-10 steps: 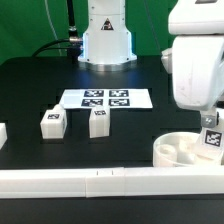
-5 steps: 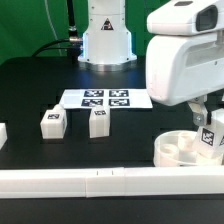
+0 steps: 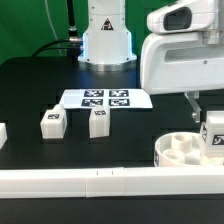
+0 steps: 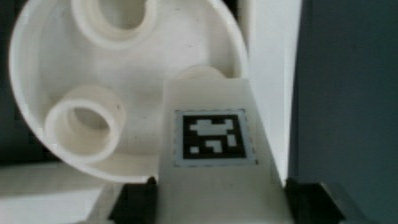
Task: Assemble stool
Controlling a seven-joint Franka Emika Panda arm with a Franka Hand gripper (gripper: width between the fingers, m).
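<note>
Turned almost in place since a second ago, the arm's wrist (image 3: 182, 62) hangs above the round seat (image 3: 178, 152) near the white rail (image 3: 100, 181), its gripper (image 3: 209, 118) clamped on an upright tagged leg (image 3: 213, 137) at the seat's rim, fingertips (image 4: 132, 203) mostly hidden and the leg cropped by the frame edge.

marker board (image 3: 106, 98) mid table (image 3: 30, 90). arm base (image 3: 106, 40) at board's 12 o'clock. first leg (image 3: 98, 121) just at board's 6 o'clock, second leg (image 3: 52, 122) at 8 o'clock, the two apart. seat (image 3: 175, 160) at board's 4 o'clock, near rail (image 3: 90, 181). third leg (image 3: 213, 135) at seat's 3 o'clock rim. rail along 6 o'clock side of all.
</note>
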